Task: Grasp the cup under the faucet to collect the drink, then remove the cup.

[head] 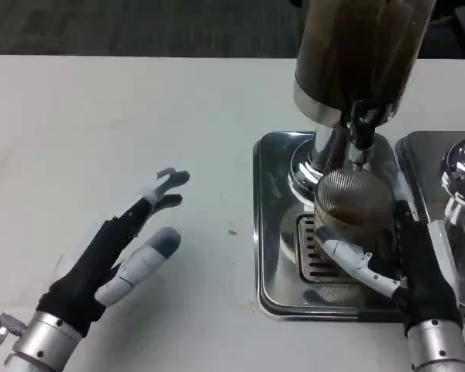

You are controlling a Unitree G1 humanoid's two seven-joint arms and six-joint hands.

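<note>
The cup stands upright on the steel drip tray, its mouth facing up toward the faucet directly above, its long axis vertical. The right hand holds it from the near right, the fingers curled round its lower front wall, so the cup sits inside their curl and just above them. The step in hand looks like collecting the drink: it is best done by keeping the cup plumb and centred under the faucet, grip firm but not squeezing, with no tilt until filling ends. To the far left of those fingers, the left hand hovers above the white bench, spread and holding nothing.
</note>
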